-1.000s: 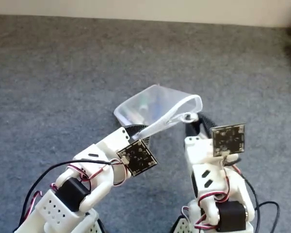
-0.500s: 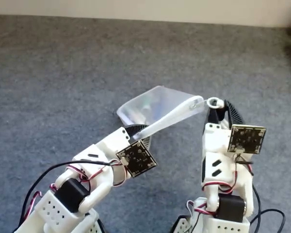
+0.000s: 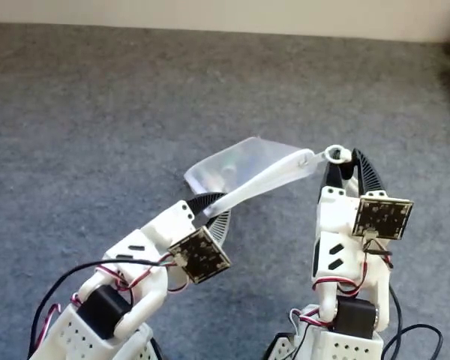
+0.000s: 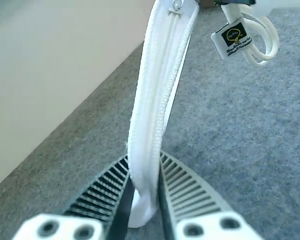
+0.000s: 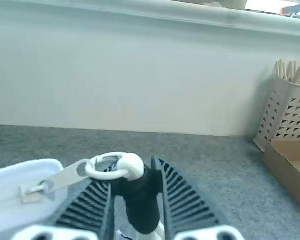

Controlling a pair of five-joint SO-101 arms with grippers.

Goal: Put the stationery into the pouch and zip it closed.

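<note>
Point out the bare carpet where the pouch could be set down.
Bare: the wide stretch from the pouch to the wall, all the carpet left of the left gripper, and right of the right gripper. Crowded: the near middle, with both arms and cables.

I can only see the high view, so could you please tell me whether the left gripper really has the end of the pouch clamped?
Observer: Yes. In the left wrist view the left gripper is shut on the white zip strip at the end of the pouch, and the strip runs straight up from between its fingers.
Operator: Thank you. And what exactly does the right gripper have at the other end?
Observer: In the right wrist view the right gripper holds the black piece attached to the white ring of the zip pull between its fingers, with the metal pull tab leading from the ring back to the pouch.
</note>
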